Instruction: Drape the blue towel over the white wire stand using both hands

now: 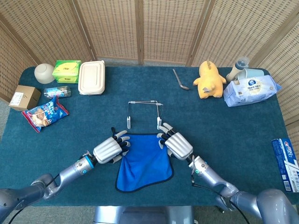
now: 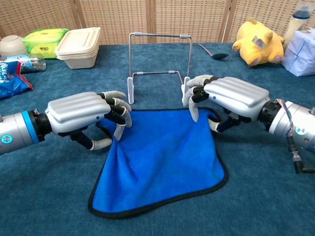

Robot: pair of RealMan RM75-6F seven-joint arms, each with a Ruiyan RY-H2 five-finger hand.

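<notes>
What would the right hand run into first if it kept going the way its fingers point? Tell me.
Likely the white wire stand. The right hand points forward and left across the blue towel's far corner, toward the stand's near right foot just past its fingers. Depth is hard to judge.

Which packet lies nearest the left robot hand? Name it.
The red-and-blue snack bag, lying flat by the table's left edge. It is closer to the left robot hand than the green pack at the back or the white wipes pack far right.
</notes>
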